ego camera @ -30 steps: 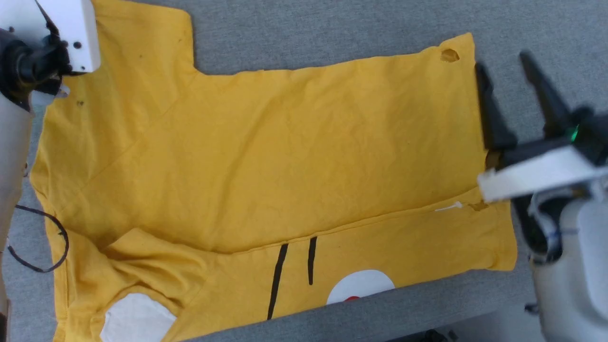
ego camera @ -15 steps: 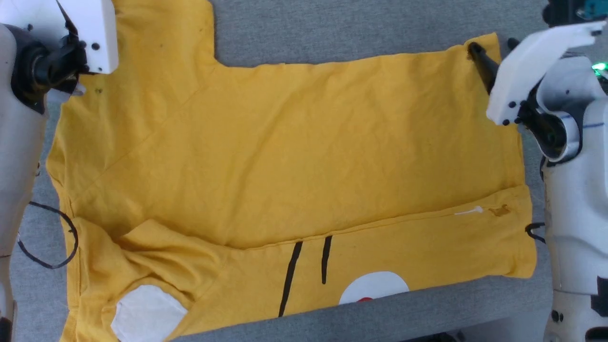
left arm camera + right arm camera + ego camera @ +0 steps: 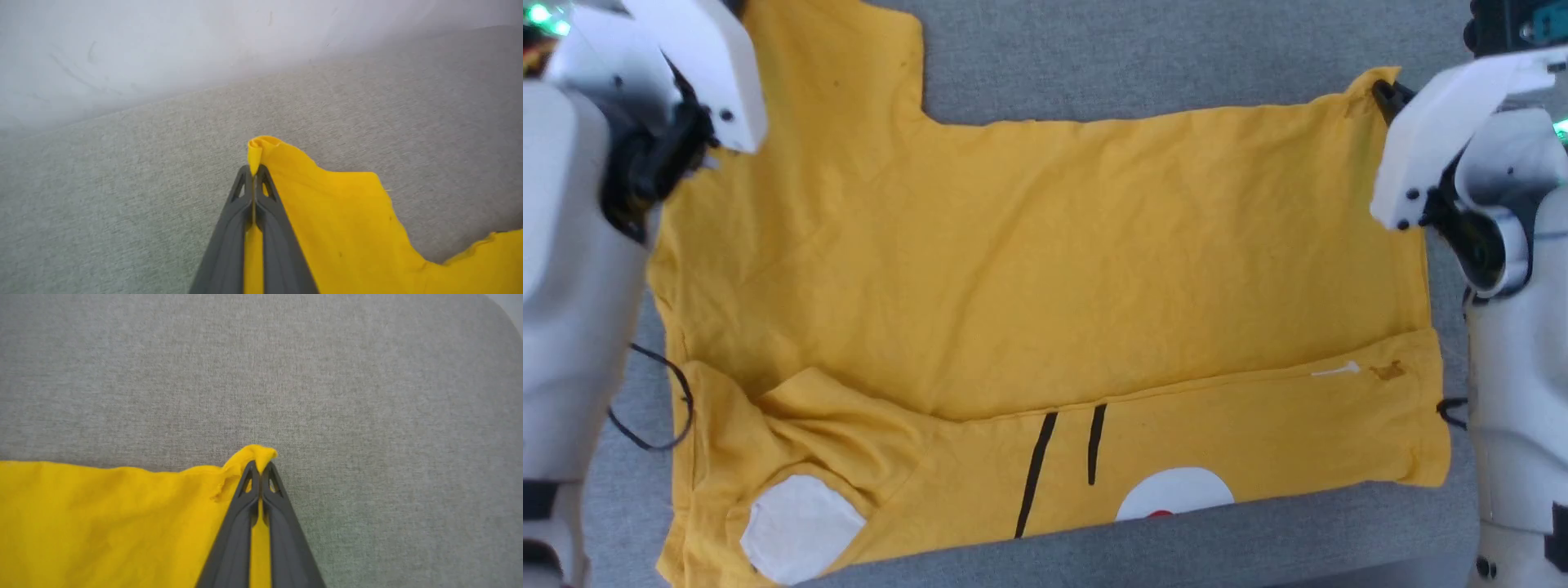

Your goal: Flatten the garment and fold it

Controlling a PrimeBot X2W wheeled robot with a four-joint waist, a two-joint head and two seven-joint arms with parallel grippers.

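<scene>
garment (image 3: 1045,269) lies spread on grey table (image 3: 1176,49). left gripper (image 3: 254,171) pinches sleeve tip at 11 o'clock, right gripper (image 3: 260,467) pinches hem corner at 1. Shallow bites: uneven pull may slip cloth, or tear a possible hole (image 3: 216,494) by right grip.

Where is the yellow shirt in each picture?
Head view: the yellow shirt spreads across the middle.
Left wrist view: lower right, a corner pinched in the left end effector.
Right wrist view: lower left, a corner pinched in the right end effector.
Shared landmark: the grey surface around it.
</scene>
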